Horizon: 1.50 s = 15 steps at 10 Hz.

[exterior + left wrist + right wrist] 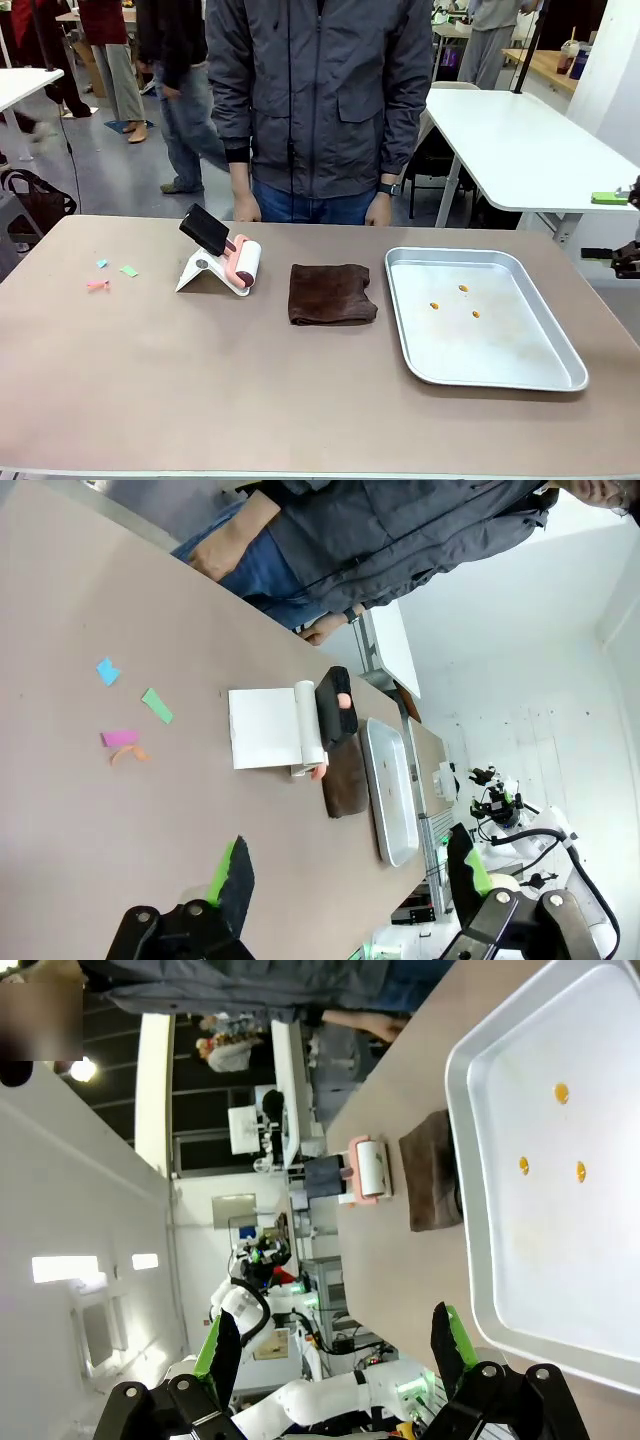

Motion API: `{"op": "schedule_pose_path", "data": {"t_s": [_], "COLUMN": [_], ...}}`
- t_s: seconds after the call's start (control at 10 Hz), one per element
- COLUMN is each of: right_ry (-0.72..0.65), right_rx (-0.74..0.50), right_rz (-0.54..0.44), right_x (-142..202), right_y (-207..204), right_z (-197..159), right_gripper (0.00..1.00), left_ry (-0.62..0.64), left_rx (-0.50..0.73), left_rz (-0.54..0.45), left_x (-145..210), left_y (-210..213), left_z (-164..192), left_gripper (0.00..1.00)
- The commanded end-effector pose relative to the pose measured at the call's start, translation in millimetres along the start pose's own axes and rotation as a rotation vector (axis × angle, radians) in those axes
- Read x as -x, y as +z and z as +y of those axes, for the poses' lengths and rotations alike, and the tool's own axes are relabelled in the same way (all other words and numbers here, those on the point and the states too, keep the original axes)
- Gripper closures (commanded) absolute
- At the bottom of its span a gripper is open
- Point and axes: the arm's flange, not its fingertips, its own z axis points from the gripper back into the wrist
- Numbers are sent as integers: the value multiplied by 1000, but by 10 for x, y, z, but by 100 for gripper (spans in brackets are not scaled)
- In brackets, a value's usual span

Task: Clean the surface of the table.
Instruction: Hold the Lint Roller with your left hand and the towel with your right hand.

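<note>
The left gripper [350, 865] hangs with its fingers spread and nothing between them, over the left end of the brown counter [80, 810]. Just beyond it lie paper scraps [130, 720] in blue, green, pink and orange, mere specks in the front view. Farther right are a lint roller [308, 730] on a white stand, a brown cloth [345, 790] and a metal tray [390, 790], seen edge-on. The right gripper [336, 1330] is also spread and empty. In its view the tray is cut off by the frame, with three orange crumbs [561, 1092] in it.
</note>
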Motion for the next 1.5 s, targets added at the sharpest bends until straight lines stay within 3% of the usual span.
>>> {"op": "schedule_pose_path", "data": {"t_s": [0.0, 0.3, 0.5, 0.6, 0.9, 1.0, 1.1, 1.4], "right_ry": [7, 3, 104, 144, 231, 244, 221, 263], "right_rx": [-27, -1, 174, 253, 479, 515, 534, 653], "right_rz": [-11, 3, -51, -81, -68, -36, -139, -28], "right_x": [-11, 9, 101, 150, 229, 255, 286, 474], "right_y": [25, -3, -370, -593, -1485, -1827, -2165, -3054], "right_z": [59, 17, 344, 502, 793, 853, 899, 679], "right_gripper": [0, 0, 0, 0, 0, 0, 0, 0], "left_ry": [-30, -3, -80, -107, -91, -117, -96, -104], "left_rx": [5, -2, -68, -86, -113, -154, -186, -282], "left_rz": [15, 4, 50, 117, 185, 250, 302, 448], "left_x": [-12, -10, -187, -251, -388, -378, -358, -317], "left_y": [20, 13, -131, -356, -972, -1195, -1384, -1906], "left_z": [20, 9, -219, -353, -703, -780, -815, -856], "left_gripper": [0, 0, 0, 0, 0, 0, 0, 0]}}
